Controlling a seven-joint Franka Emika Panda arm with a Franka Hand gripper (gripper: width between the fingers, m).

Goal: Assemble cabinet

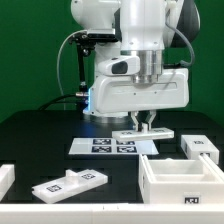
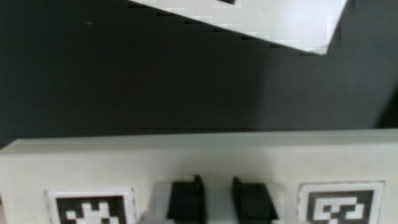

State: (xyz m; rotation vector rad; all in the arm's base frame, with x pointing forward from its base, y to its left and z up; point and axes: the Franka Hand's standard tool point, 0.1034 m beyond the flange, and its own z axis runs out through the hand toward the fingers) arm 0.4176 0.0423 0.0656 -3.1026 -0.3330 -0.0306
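The black tabletop (image 1: 40, 135) carries the cabinet's loose white parts. Largest is the open-topped box (image 1: 185, 182), nearer the camera than the fingers (image 1: 141, 121) and to the exterior view's right of them; its hollow shows only its own white walls. The marker board (image 1: 112, 147) lies just beside the fingers, toward the exterior view's left. The tagged panel (image 1: 140, 132) is held between them, above the tabletop. The fingers are closed on it, tips near its middle between two tags. The second panel (image 1: 68, 184) lies well apart, and the small block (image 1: 200, 147) is near.

Glossy white arm (image 1: 130, 40); black cable (image 1: 66, 55)
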